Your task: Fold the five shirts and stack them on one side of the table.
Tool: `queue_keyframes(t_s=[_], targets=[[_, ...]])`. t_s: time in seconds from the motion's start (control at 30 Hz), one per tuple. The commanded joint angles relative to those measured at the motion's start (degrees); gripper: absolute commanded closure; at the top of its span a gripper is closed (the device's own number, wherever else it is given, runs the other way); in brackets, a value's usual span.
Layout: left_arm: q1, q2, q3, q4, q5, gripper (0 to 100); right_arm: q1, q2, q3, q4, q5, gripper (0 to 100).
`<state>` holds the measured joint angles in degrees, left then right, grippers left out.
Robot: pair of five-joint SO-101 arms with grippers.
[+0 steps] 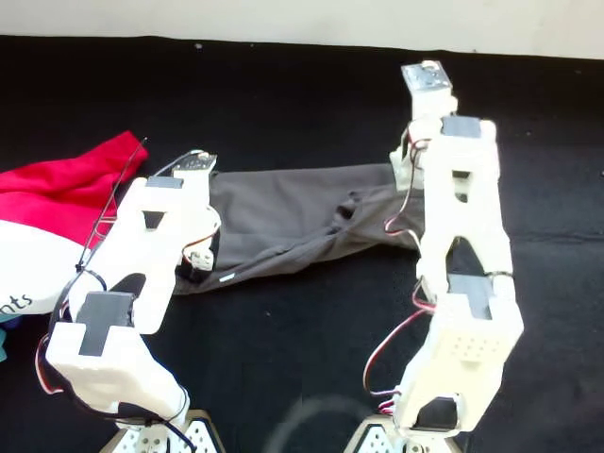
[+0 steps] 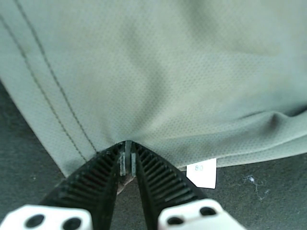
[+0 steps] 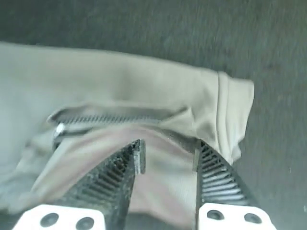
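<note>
Lots of free room on the bench [image 1: 302,94]. The whole black strip along the top of the frame, up to the far edge where the pale wall starts, has nothing on it, and so does the lower middle between the two arm bases. The right side of the frame past the right arm is open black surface too. The crowded bit is the left edge. A red shirt [image 1: 75,184] sits bunched at the upper left, a white shirt [image 1: 28,264] lies just below it and touches it, and there's a sliver of something blue [image 1: 3,340] right at the frame's edge.

The grey shirt [image 1: 293,217] is stretched across the middle of the frame as a long, narrow band between the two arms, sagging a bit toward the left. It's rumpled, with a dark fold near the centre. Up close the fabric is a fine mesh knit [image 2: 168,72] with a double row of stitching along the hem, and a small white tag [image 2: 202,172] pokes out from the edge. At the other end [image 3: 120,81] there's a zip [image 3: 110,117] and a pinkish inner layer showing.

The left claw [image 2: 127,160] is pinched fully closed, with its tips meeting right on the hem of the grey shirt just beside the tag. The right claw [image 3: 168,155] is partly open over the zip end of the same shirt. The cloth sits under and between its jaws, and I can't see it gripping anything.
</note>
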<state>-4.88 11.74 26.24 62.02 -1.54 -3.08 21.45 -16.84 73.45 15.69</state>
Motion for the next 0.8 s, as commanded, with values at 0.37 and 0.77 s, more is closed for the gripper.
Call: queue_keyframes(t_s=[0.37,0.77], targets=[[-1.4,0.5,0.4,-1.8,0.0,99,1.8,-6.9,6.1,10.1,10.0,99.2],[-1.4,0.5,0.4,-1.8,0.0,99,9.0,1.2,14.7,-21.8,13.4,99.2]])
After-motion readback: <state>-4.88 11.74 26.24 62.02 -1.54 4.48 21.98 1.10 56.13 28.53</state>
